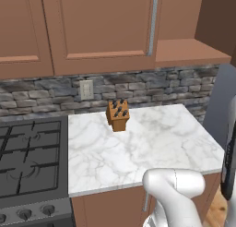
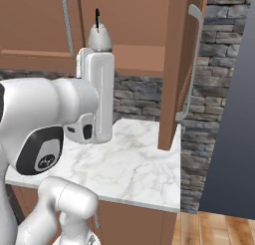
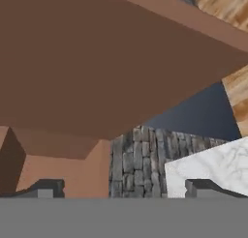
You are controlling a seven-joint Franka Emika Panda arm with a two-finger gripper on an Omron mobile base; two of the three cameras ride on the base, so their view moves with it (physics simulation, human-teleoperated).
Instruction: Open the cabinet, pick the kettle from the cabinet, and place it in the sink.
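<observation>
Our glossy white arm (image 2: 50, 119), dark at the joints

We see rounded white shells, a black oval joint cap with a small pale logo, a boxy white link with a thin seam, and two dark grey square fingertips (image 3: 46, 188).

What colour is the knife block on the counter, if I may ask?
Light orange-brown wood with dark knife handles: knife block, best in the left base view.

No text, label, brand or number can be read anywhere; a small pale mark on the arm's dark joint cover (image 2: 43, 162) stays illegible.
</observation>
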